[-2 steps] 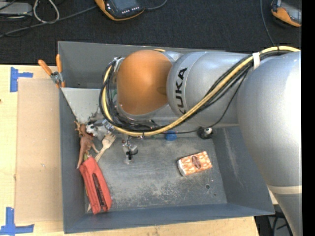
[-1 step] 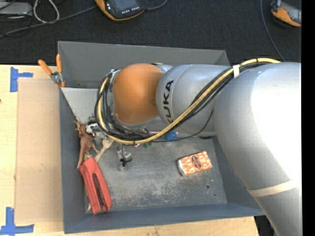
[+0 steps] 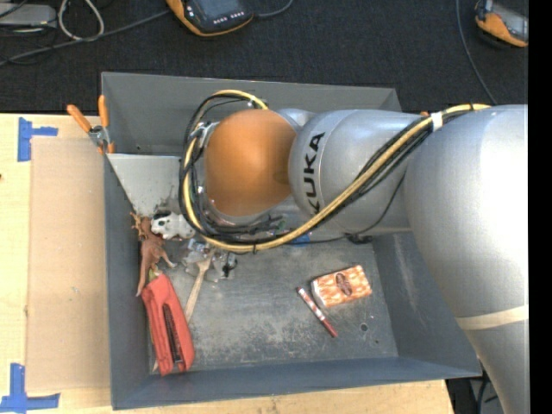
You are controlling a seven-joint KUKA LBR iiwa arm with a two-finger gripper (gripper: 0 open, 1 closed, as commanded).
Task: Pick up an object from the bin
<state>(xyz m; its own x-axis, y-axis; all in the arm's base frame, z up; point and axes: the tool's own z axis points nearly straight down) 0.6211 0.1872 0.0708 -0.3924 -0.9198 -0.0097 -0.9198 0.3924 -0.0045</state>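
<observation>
Gripper (image 3: 216, 261) low near brown plastic dinosaur figure (image 3: 152, 250) | opening: cannot tell | centre on one item before closing.

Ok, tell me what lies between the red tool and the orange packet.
Camera view: mostly bare bin floor, then a thin red stick just beside the orange packet; the red tool lies far left.

Reaches in from the right with a thick silver arm (image 3: 379, 179), stretched toward the left. Capped at the wrist by a rounded orange cover (image 3: 248, 164), looped with black and yellow cables (image 3: 191, 207). Points the end effector (image 3: 214, 257) downward beneath, largely hidden.
</observation>
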